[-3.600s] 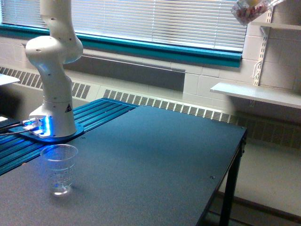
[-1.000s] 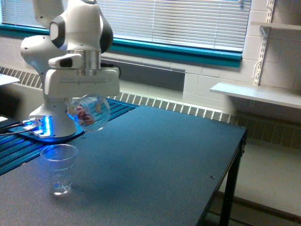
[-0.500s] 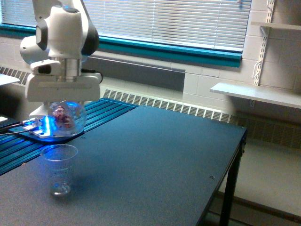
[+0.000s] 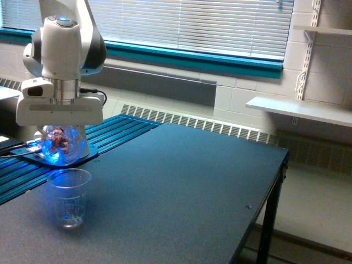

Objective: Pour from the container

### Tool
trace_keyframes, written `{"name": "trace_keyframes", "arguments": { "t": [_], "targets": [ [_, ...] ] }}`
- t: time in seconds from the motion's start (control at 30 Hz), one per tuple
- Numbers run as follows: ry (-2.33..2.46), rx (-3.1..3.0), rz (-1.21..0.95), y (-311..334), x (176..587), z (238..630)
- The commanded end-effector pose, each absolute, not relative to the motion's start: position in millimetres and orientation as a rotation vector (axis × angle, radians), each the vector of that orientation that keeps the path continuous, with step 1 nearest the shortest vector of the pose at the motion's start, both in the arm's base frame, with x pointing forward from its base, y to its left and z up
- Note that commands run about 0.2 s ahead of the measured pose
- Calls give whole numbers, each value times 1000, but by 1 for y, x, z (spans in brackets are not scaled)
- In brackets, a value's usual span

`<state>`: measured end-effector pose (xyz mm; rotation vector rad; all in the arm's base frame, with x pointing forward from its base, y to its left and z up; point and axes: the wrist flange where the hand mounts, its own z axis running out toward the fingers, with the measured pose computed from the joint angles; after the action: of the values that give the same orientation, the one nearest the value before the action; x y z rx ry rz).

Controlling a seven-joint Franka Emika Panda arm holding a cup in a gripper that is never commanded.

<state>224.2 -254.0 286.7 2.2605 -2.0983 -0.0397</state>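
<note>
- We see the gripper point(image 4: 61, 144) pointing down from a smooth white arm, its wide flat body lying crosswise above the jaws.
- The jaws pinch the container point(image 4: 64, 145) from its sides; their tips are hidden behind its rounded wall, so we cannot make out the exact contact.
- The container is see-through plastic, bulbous, glossy, and hangs directly below the gripper body, off the table.
- Inside it we note a small heap of reddish-pink pieces; their shape is too blurred to tell.
- Blue light from the arm base point(image 4: 55, 157) behind the jaws shines through the container and tints it.
- Whether the container's mouth faces up or sideways is hard to tell.
- Just below the jaws stands the drinking cup point(image 4: 69, 198): clear, tapered, straight-sided, upright on the table, apart from the container.
- Something small lies at the cup's bottom; we cannot identify it.
- The table point(image 4: 181, 187) has a dark, finely speckled matte top with a black leg on the exterior view's right.
- Behind the jaws, ribbed blue metal slats point(image 4: 115, 132) run under the arm base.
- The top of the arm is cut off by the frame edge.
</note>
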Motion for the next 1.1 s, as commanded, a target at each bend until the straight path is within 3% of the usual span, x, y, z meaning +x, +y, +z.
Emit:
{"name": "trace_keyframes", "arguments": {
  "t": [0.03,0.53,1.1],
  "targets": [
    [-2110,2249,-54,-259,232,288],
    [-2173,2241,-242,-248,235,270],
    [-2225,2216,-224,-267,261,288]
  ]
}}
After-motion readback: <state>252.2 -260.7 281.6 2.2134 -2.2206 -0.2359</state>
